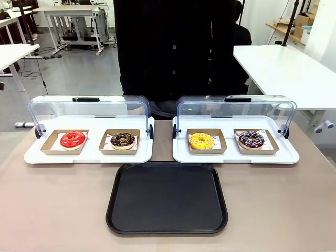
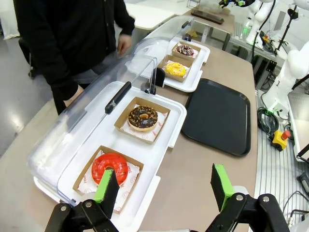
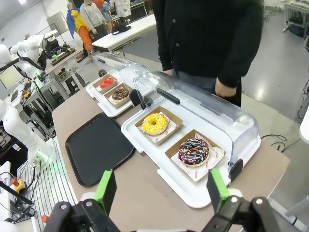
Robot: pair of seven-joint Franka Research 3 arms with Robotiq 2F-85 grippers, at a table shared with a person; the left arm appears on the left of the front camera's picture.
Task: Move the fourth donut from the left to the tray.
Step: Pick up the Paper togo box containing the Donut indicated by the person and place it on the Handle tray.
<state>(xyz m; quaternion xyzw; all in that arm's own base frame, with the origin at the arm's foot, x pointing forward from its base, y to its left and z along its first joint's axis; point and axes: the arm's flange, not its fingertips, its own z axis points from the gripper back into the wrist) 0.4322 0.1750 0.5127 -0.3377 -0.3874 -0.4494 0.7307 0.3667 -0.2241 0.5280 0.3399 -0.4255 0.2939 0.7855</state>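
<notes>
My left gripper [image 2: 164,186] stands wide open, its green pads apart with nothing between them. My right gripper [image 3: 161,189] is likewise wide open and empty. Both hang above the near edge of the table.

Surface: a smooth taupe table [image 1: 52,199], clean. Room: grey floor, white work tables at the far left and far right. One person in a black buttoned top [image 1: 173,47] stands at the far edge, behind the gap between the two serving trays.

Count: one large black rectangular plastic tray [image 1: 167,197], two white serving trays [image 1: 31,155] with clear domed lids [image 1: 84,110] raised open, four small brown cardboard holders [image 1: 52,143], four donuts. From the left: a red-iced donut [image 1: 72,139], a chocolate donut with yellowish-brown sprinkles [image 1: 123,139], a yellow-iced donut [image 1: 202,140], then the fourth donut [image 1: 251,139], a chocolate-iced ring with pink, purple and white streaks.

The fourth donut sits in its holder at the right end of the right white tray, well apart from the black tray. It lies flat, hole upward; being round, it has no long axis. The black tray lies near centre, just beside both white trays, its long sides running left to right.
</notes>
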